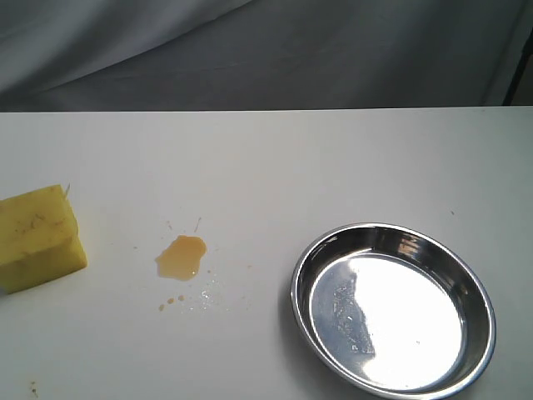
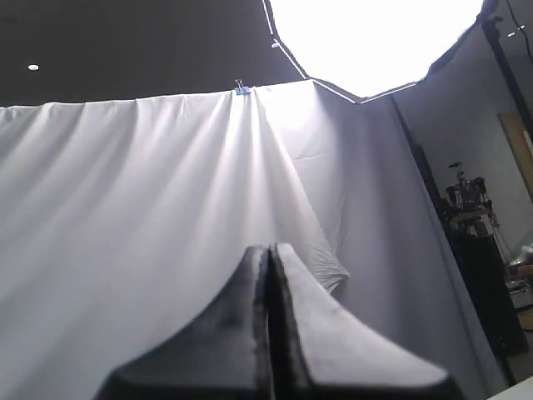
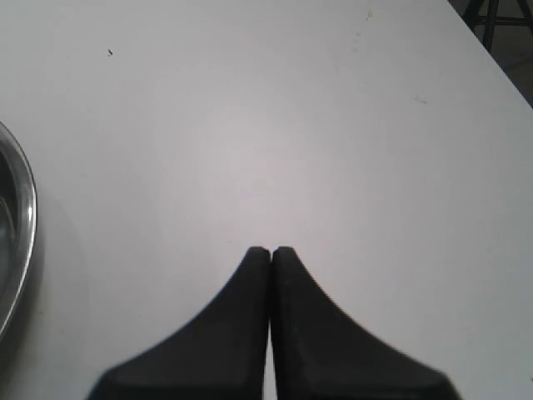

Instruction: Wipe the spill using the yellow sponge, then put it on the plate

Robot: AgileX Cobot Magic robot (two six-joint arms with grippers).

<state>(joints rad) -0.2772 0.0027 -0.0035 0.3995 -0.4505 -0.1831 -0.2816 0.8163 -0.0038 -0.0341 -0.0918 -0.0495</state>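
White table [image 1: 266, 167]: carries all task items. Plate [image 1: 301, 271]: rests on the table at the right of the exterior view. Sponge [image 1: 37, 237]: lies on the table at the left edge, well apart from the plate. Left claw [image 2: 271, 250]: jaws together, aimed at a white cloth backdrop [image 2: 125, 208]. Right claw [image 3: 271, 250]: jaws together, over bare table near the plate rim. Spill [image 1: 181, 257]: between sponge and plate, nearer the sponge, with droplets beside it.

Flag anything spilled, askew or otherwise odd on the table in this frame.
An amber spill sits on the white table between the yellow sponge and the plate, with tiny droplets scattered beside it. The sponge lies apart from it and carries dark specks. Nothing else stands out.
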